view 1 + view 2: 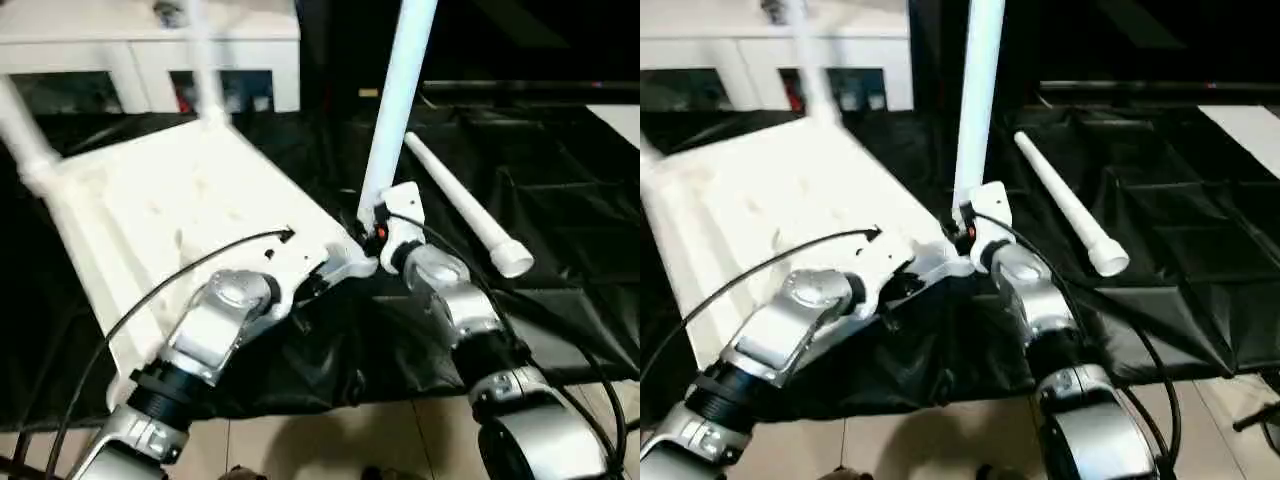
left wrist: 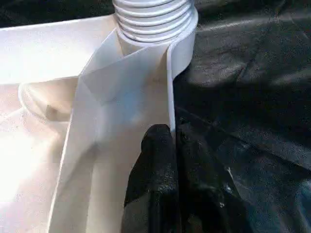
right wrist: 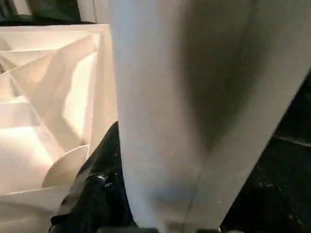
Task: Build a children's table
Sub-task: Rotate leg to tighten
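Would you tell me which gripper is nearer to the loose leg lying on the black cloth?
Right. The right gripper holds the upright leg just beside the loose leg; the left gripper pinches the tabletop rim, farther away.

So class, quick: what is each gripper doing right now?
Left gripper: shut on the white plastic tabletop's rim.
Right gripper: shut on the upright white tapered leg.

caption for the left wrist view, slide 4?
Left pincer shut on the tabletop's rim beside its threaded corner post.
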Available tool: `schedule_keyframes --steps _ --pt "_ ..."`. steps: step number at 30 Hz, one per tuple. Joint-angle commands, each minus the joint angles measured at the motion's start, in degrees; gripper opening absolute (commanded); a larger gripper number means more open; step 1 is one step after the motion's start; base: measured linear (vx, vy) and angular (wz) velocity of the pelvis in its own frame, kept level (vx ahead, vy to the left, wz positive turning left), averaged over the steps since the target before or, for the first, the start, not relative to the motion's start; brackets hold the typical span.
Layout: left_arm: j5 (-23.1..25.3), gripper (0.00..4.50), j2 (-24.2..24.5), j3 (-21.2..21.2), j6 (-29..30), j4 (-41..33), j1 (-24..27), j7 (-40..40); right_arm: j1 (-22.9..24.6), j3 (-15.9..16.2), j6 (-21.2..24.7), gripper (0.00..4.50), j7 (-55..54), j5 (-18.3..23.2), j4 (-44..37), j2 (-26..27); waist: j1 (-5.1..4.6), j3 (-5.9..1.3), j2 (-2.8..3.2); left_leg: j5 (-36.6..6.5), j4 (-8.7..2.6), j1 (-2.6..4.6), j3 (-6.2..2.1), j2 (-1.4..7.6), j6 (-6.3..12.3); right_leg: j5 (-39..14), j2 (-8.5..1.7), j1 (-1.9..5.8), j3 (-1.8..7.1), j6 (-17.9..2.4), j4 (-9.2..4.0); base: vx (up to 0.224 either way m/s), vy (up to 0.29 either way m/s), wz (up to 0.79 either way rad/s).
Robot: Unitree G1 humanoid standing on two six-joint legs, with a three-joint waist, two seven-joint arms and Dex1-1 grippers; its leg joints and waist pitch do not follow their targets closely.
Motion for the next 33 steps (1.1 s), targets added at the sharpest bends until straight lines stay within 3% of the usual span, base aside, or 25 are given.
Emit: schedule_keyframes --steps 1,10,11,15,16,20,28,33 --pt "-0.46 0.00 -1.31 -1.24 -0.18 -4.48 -1.16 0.69 1.36 1.40 3.01 1.89 -0.10 -1.49 6.45 1.81 0.59 -3.43 0.40 -27.78 -4.73 0.83 -1.21 2.05 -1.15 -25.83 -3.86 2.01 2.81 -7.98 -4.39 0.000 0.000 0.00" --pt "-0.02 0.00 0.19 -1.30 -0.18 -5.01 -0.50 -0.77 -0.23 0.30 2.18 1.89 -0.43 -1.62 8.12 2.40 0.45 -3.29 0.47 -27.45 -4.78 0.91 -1.23 2.06 -1.03 -27.83 -3.65 2.07 2.52 -7.03 -4.63 0.000 0.000 0.00" --pt "-0.02 0.00 0.19 -1.30 -0.18 -5.01 -0.50 -0.77 -0.23 0.30 2.18 2.24 -0.43 -1.62 8.12 2.40 0.40 -3.26 0.46 -27.81 -4.78 1.00 -1.22 2.03 -1.09 -28.03 -3.61 1.99 2.52 -6.95 -4.68 0.000 0.000 0.00" --pt "-0.64 0.00 0.76 -1.45 0.03 -5.64 -0.15 -1.42 -1.12 -0.76 1.62 2.61 0.82 -0.56 9.04 2.64 0.37 -3.25 0.39 -27.98 -4.79 1.00 -1.23 2.05 -0.97 -28.13 -3.69 1.99 2.57 -6.99 -4.67 0.000 0.000 0.00" --pt "-0.76 0.00 0.88 -1.49 0.01 -5.80 -0.04 -1.68 -1.51 -0.94 1.38 2.63 1.22 -0.55 9.34 2.61 0.53 -3.36 0.41 -27.25 -4.67 1.24 -1.11 2.09 -0.85 -27.59 -3.78 1.82 2.73 -7.59 -4.69 0.000 0.000 0.00" --pt "-1.38 0.00 1.35 -1.62 -0.51 -6.37 0.40 -2.92 -2.58 -1.56 0.66 2.98 2.98 -0.45 9.38 2.22 0.92 -3.56 0.36 -23.31 -4.75 0.61 -0.84 2.17 -0.41 -22.38 -3.58 2.28 2.95 -9.11 -3.85 0.000 0.000 0.00" --pt "-3.10 0.00 3.16 -1.29 -3.91 -6.06 0.81 -6.57 -2.75 -0.82 -0.34 3.66 8.58 -0.41 6.85 -0.11 1.60 -3.91 0.37 -19.26 -4.25 0.47 -0.40 2.14 0.46 -18.46 -3.53 2.36 3.24 -10.96 -3.14 0.000 0.000 0.00" --pt "-6.33 0.00 8.22 -0.55 -11.26 -4.27 1.49 -15.99 0.27 2.58 -1.92 3.82 20.27 -1.27 0.48 -5.35 2.62 -4.51 0.40 -13.59 -3.73 0.21 -0.17 2.07 1.83 -12.16 -3.26 2.79 3.29 -11.76 -2.17 0.000 0.000 0.00"
